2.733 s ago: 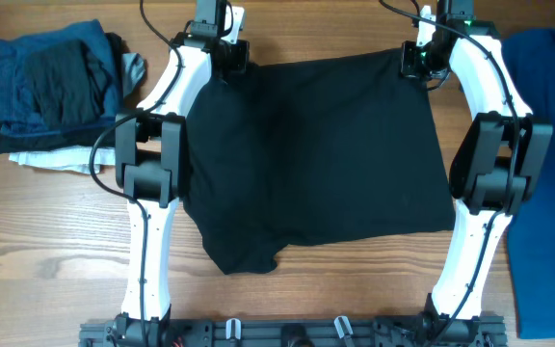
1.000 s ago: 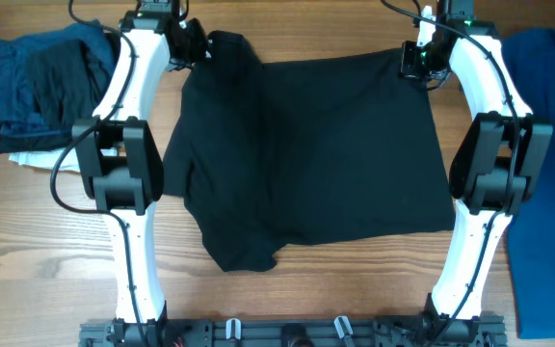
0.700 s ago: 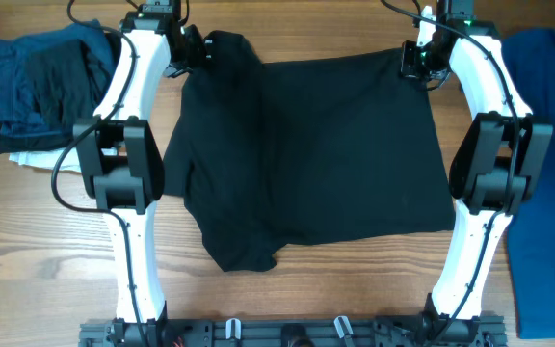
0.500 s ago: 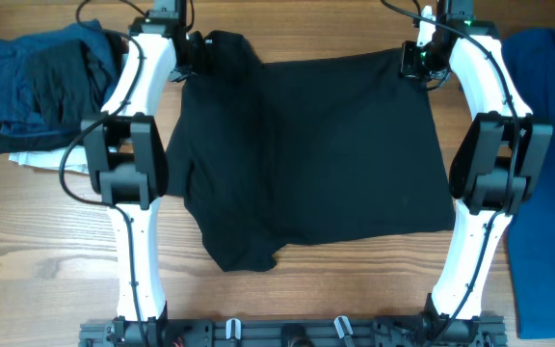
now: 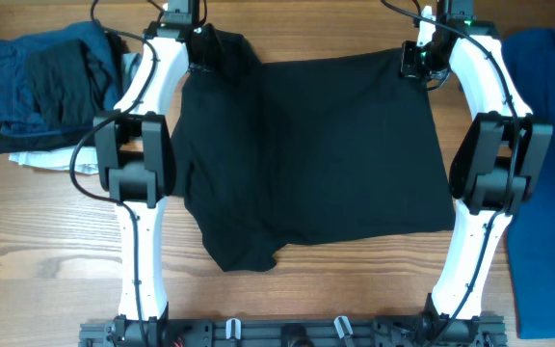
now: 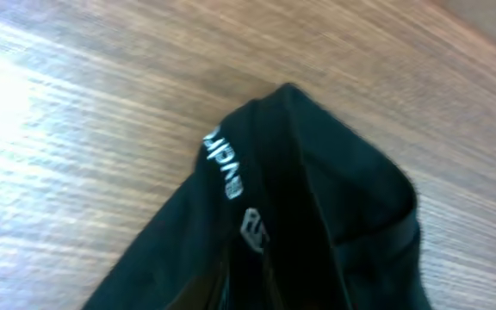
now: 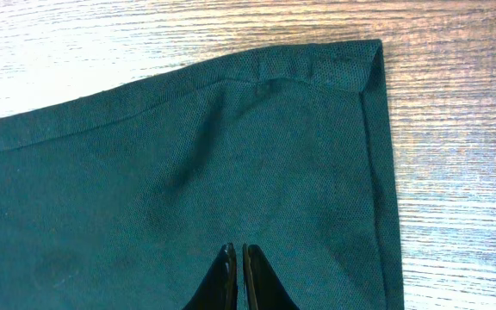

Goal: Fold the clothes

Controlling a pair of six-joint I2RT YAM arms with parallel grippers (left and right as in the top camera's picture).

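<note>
Black T-shirt [image 5: 316, 154] lies spread on the wooden surface [image 5: 46, 241], right between the two arms. Left hand [image 5: 198, 46] is at its far left corner, slightly open over a bunched-up fold, with the white logo [image 6: 222, 159] showing just beyond. Right hand [image 7: 235, 277] sits at the far right corner, fingers pressed together on the flat cloth. Blue shirt [image 5: 547, 145] lies off to the right.

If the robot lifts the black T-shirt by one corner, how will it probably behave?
Probably floppy: the black T-shirt bunches at the left end effector. Likely to drape and drag: most lies spread on the table.
</note>
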